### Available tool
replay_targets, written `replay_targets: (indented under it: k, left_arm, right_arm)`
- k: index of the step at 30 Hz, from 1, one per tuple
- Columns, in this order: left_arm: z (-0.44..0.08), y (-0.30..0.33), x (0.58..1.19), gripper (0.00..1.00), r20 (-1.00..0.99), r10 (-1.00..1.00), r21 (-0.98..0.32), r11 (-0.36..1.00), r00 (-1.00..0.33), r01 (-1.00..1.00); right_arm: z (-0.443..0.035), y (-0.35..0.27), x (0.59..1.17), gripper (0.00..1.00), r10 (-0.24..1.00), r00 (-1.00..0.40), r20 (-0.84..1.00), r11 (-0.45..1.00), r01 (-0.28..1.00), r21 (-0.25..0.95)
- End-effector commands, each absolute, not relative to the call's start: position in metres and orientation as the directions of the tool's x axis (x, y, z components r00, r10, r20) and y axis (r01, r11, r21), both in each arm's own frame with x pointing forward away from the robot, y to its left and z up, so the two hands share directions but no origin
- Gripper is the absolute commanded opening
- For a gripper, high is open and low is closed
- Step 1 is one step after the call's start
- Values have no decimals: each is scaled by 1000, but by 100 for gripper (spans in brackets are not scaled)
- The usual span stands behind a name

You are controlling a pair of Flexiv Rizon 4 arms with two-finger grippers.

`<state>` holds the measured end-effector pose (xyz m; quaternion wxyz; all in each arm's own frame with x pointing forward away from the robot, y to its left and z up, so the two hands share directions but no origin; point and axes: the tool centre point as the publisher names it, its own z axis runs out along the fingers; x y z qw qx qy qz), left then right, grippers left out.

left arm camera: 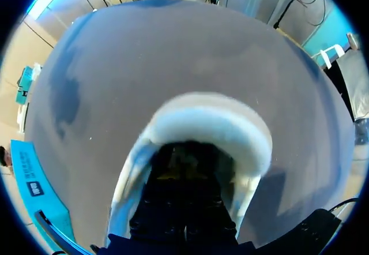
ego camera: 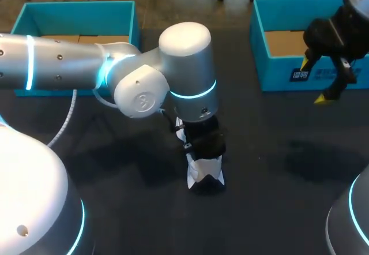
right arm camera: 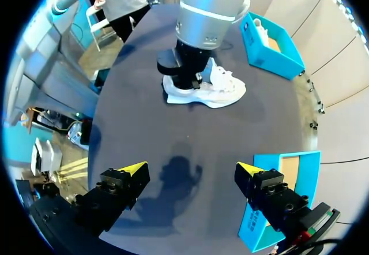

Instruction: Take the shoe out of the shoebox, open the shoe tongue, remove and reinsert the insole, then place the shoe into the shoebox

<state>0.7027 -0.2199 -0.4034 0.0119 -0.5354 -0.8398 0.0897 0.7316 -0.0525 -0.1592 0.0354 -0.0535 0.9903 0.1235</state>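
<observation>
sneaker: white sneaker (ego camera: 205, 171) sits on the table (ego camera: 277, 197), out of its box | left gripper (ego camera: 202, 142) is stuffed down into the shoe opening, probably after the insole, can't tell if it's clamped | right gripper (right arm camera: 191, 169) is spread open, parked by the teal shoebox (ego camera: 277, 76), well clear

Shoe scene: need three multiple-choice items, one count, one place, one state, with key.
1. How many blue boxes are there? A three. B one. C two.
2. Where is the shoe? A in a box. B on the table, between the boxes. C on the floor.
3. State of the right tool? A open, empty. B shut on the shoe. C shut on a box.

Key: C, one box sits at each far side. B, the shoe lies mid-table under the left arm. A, the tool is spread wide with nothing between.
</observation>
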Motion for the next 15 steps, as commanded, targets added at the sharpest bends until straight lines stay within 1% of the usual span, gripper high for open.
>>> replay_targets:
  k: [1, 3, 9, 13, 15]
  left_arm:
    - [-385, -209, 704, 0, -98, 902, -114, 409, -420, 905]
    - [-380, -210, 709, 0, -119, 909, -52, 395, -398, 917]
    - [-367, -218, 729, 0, -129, 914, 21, 391, -385, 920]
    - [-358, -220, 738, 0, -157, 919, 112, 380, -361, 918]
    - [-354, -222, 745, 0, -164, 915, 112, 388, -368, 915]
  right_arm:
    - [-160, -51, 733, 100, -98, -992, -81, 964, -114, 238]
    - [-160, -51, 733, 100, -98, -992, -81, 964, -114, 238]
    - [-160, -51, 733, 100, -98, -992, -81, 964, -114, 238]
    - [-160, -51, 733, 100, -98, -992, -81, 964, -114, 238]
    - [-160, -51, 733, 100, -98, -992, -81, 964, -114, 238]
